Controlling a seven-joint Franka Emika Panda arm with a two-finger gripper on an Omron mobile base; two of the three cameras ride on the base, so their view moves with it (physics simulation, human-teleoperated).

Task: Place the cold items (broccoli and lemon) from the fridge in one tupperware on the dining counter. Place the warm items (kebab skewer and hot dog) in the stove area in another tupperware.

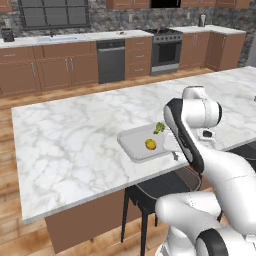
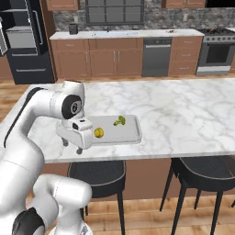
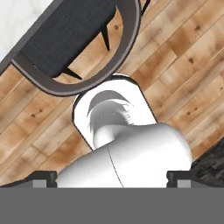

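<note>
A grey tupperware (image 1: pixel 131 145) (image 2: pixel 133 131) lies on the marble dining counter (image 1: pixel 75 145) near its front edge. Inside it a yellow lemon (image 1: pixel 150 144) (image 2: pixel 98 133) rests beside a green broccoli (image 1: pixel 159 128) (image 2: pixel 120 120). My gripper (image 2: pixel 72 146) hangs open and empty in front of the counter, over the stool and floor on my side and pointing down. In the hand view its dark fingertips (image 3: pixel 43 178) stand wide apart above the wooden floor. Near the stove (image 1: pixel 164 47), the kebab skewer and hot dog are too small to make out.
Black stools (image 2: pixel 96 174) (image 2: pixel 204 170) stand under the counter's front edge, one right below the hand (image 3: pixel 74 39). The dark fridge (image 2: pixel 23 41) is at the far left, with cabinets, sink and dishwasher (image 1: pixel 111 60) along the back wall.
</note>
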